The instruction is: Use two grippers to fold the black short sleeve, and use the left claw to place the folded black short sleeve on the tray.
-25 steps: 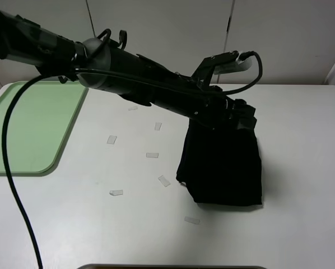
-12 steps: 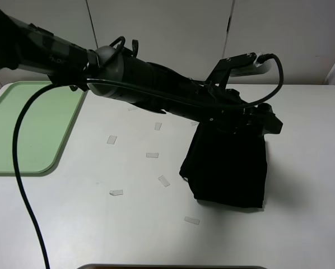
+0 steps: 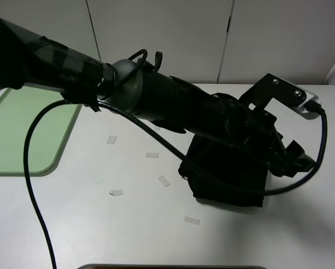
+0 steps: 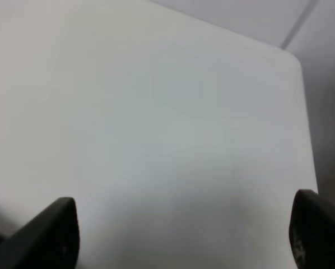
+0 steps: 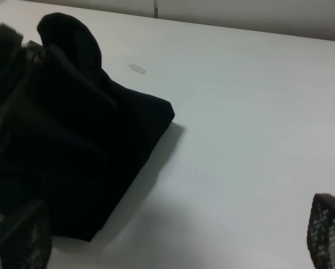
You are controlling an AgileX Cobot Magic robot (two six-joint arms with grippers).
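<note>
The black short sleeve (image 3: 223, 182) lies folded into a compact bundle right of the table's middle; it also shows in the right wrist view (image 5: 78, 151). My left arm reaches across it from the left. My left gripper (image 3: 295, 161) is just past the bundle's right edge. In the left wrist view the left gripper (image 4: 184, 235) is open and empty, with only bare white table between its fingertips (image 4: 61, 227). My right gripper (image 5: 173, 246) is open and empty, held high above the table; it is out of the exterior view. The green tray (image 3: 27, 129) lies at the far left.
Several small strips of clear tape (image 3: 152, 155) lie on the white table (image 3: 100, 224) left of and in front of the bundle. The left arm's black cable (image 3: 36, 202) hangs over the table's left front. A dark edge shows at the table's front.
My left arm has swung right and forward over the bundle; its gripper went from the bundle's far top edge to beyond its right edge. The bundle has stayed nearly in place.
</note>
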